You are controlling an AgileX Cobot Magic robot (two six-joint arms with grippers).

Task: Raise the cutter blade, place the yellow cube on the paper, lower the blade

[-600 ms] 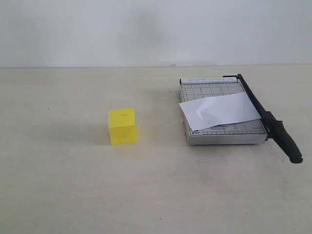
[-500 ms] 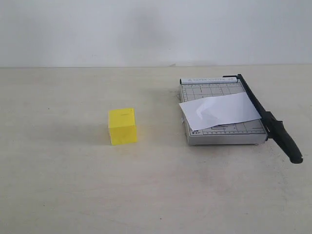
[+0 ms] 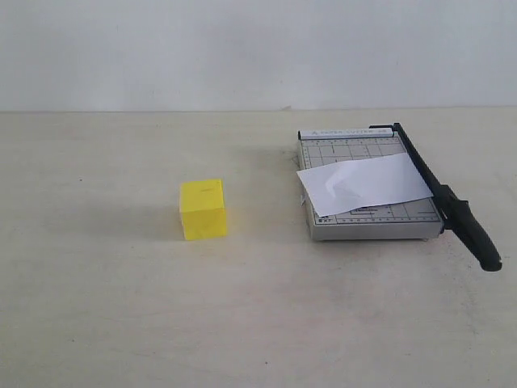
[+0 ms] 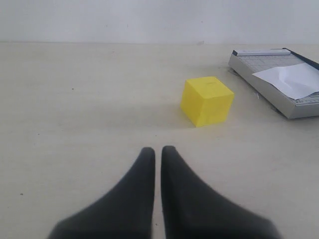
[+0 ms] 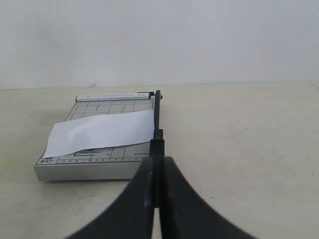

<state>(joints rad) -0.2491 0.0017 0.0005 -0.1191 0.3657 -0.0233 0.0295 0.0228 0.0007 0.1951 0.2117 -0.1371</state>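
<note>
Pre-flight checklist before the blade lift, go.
1. cutter blade down flat along the cutter base: ok.
2. blade handle unobstructed, sticking out past the base: ok.
3. paper lying across the base grid: ok.
4. yellow cube on the table, apart from the cutter: ok.
5. right end effector in line with the blade: ok. Open for the grasp: not ok, fingers together.
6. left end effector facing the cube, holding nothing: ok.
</note>
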